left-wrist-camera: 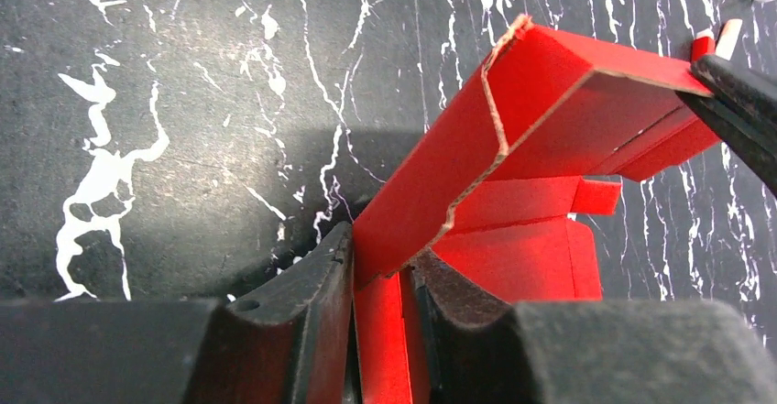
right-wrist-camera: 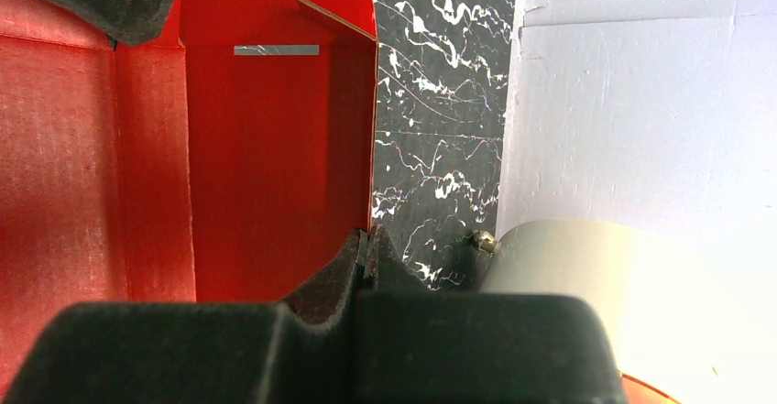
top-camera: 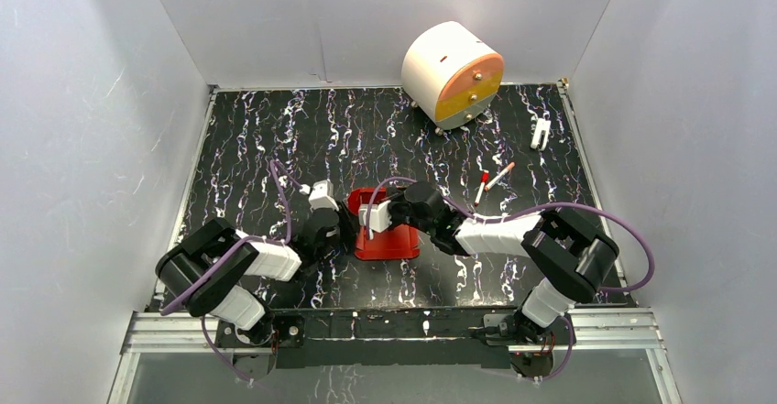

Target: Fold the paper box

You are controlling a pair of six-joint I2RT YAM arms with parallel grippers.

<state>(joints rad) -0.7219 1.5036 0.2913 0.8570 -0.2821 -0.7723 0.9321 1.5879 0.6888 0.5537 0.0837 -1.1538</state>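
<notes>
The paper box (top-camera: 385, 239) is bright red card, half folded, at the middle of the table between both grippers. My left gripper (top-camera: 341, 225) is at its left side. In the left wrist view the left gripper (left-wrist-camera: 385, 285) is shut on a raised wall of the red box (left-wrist-camera: 513, 120), with flat flaps beyond it. My right gripper (top-camera: 374, 216) is over the box from the right. In the right wrist view the right gripper (right-wrist-camera: 366, 244) is shut on the thin edge of an upright red wall (right-wrist-camera: 266, 166) with a slot in it.
A large white-and-orange drum (top-camera: 453, 74) stands at the back right and shows blurred in the right wrist view (right-wrist-camera: 632, 303). Two red-capped white pens (top-camera: 490, 182) lie right of the box. A small white clip (top-camera: 541, 133) lies at the far right. White walls enclose the table.
</notes>
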